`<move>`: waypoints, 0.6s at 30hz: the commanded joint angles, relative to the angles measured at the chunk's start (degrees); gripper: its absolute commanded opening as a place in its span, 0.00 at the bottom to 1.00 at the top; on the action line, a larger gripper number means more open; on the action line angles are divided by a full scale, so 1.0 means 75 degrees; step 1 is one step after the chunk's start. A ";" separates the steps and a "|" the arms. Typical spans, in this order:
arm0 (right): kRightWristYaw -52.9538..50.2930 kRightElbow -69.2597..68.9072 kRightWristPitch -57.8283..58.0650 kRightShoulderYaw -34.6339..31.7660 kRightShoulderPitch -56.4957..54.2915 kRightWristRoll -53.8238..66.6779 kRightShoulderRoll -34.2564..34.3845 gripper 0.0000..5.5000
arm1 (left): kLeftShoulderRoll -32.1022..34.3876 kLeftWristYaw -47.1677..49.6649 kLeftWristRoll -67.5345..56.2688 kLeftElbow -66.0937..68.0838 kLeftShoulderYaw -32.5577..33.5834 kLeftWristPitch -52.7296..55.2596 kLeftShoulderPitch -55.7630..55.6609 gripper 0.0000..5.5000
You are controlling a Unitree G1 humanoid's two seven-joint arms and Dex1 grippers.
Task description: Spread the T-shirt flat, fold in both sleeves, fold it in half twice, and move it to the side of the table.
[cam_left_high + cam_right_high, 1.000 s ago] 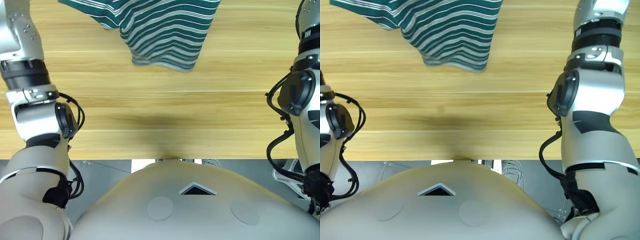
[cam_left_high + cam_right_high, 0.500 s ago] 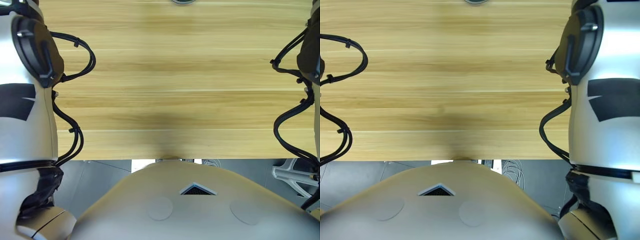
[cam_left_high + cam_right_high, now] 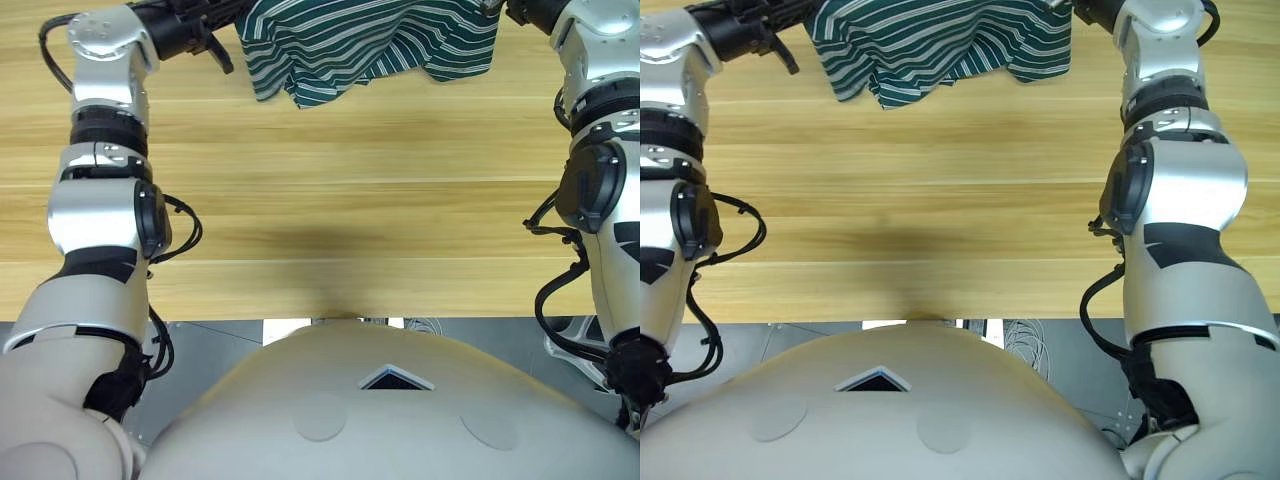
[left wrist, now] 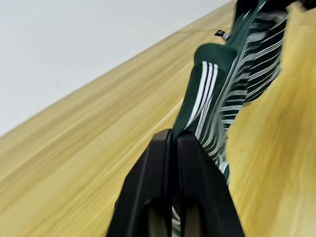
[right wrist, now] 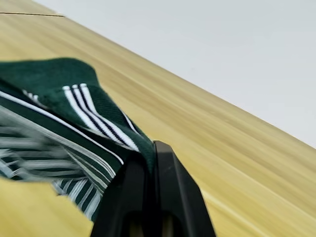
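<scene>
t-shirt: green with white stripes, bunched, held up between both grippers over the far part of the wooden table.
left gripper: fingers pressed together, pinching one shirt edge.
right gripper: fingers clamped on the opposite edge.

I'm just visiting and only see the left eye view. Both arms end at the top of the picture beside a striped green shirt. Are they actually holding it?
Observer: Yes. The left wrist view shows the left gripper shut on a bunched fold of the T-shirt.
Visitor: And the other arm?
Observer: In the right wrist view, the right gripper is shut on the shirt's green band, which carries white stripes.
Visitor: What lies past the table?
Observer: Beyond the far edge of the table, both wrist views show a plain pale surface.
</scene>
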 commanded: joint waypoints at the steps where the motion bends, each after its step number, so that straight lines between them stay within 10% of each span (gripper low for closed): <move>1: 0.2870 -0.0560 -0.1063 -0.0161 0.1231 0.0642 -0.0606 0.00 | 0.0806 -0.0687 -0.0820 -0.4019 -0.0049 0.1622 0.2496 0.01; 6: 0.6123 -0.1877 -0.1532 0.0244 0.2755 0.1383 -0.0856 0.00 | 0.1096 -0.0749 -0.0971 -0.6395 -0.0338 0.2396 0.4770 0.01; 18: 0.6129 -0.5669 -0.1191 0.3048 0.6043 0.1459 -0.1660 0.00 | 0.2192 -0.0582 0.0826 -0.7777 -0.2337 0.1502 0.7424 0.01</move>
